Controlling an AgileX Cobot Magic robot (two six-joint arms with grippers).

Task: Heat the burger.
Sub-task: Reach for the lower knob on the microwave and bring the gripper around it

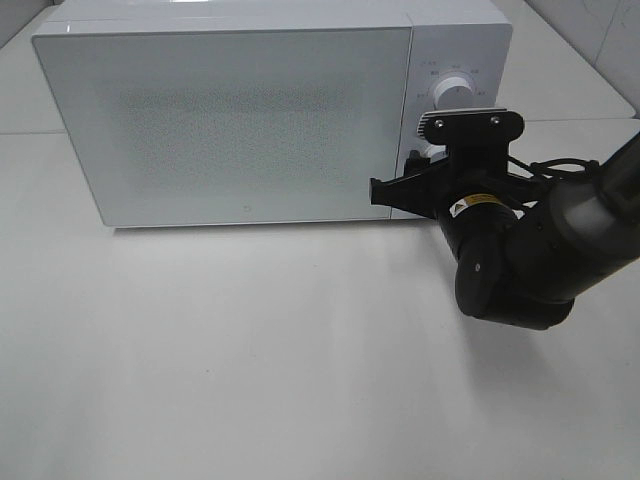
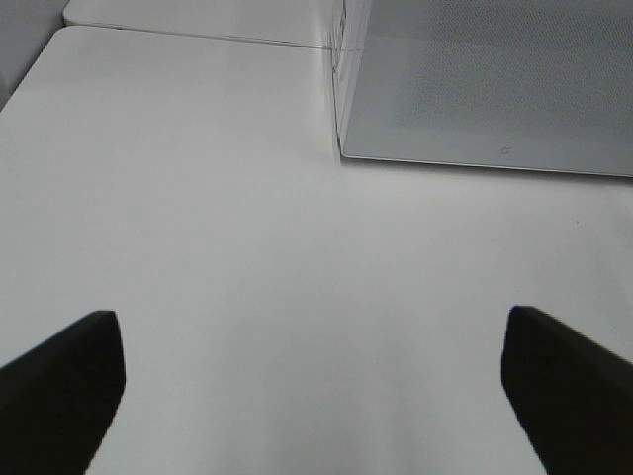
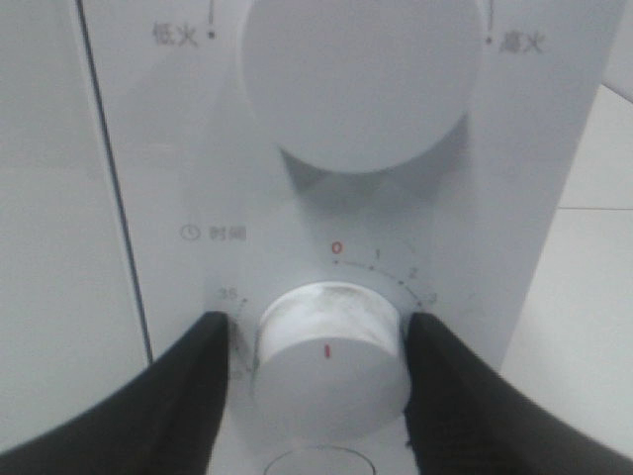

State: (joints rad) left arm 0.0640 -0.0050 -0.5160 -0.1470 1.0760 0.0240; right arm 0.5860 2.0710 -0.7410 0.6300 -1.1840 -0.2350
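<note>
Right wrist alone shows fingers [image 3: 168, 406] flanking timer knob [image 3: 331, 348].

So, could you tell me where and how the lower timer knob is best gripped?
Grip the timer knob by its round side wall, one finger on each side, coming straight at the microwave from the front. It is a short cylinder standing out from the panel, so its rim gives two facing surfaces to turn by. The right gripper flanks it that way.
</note>
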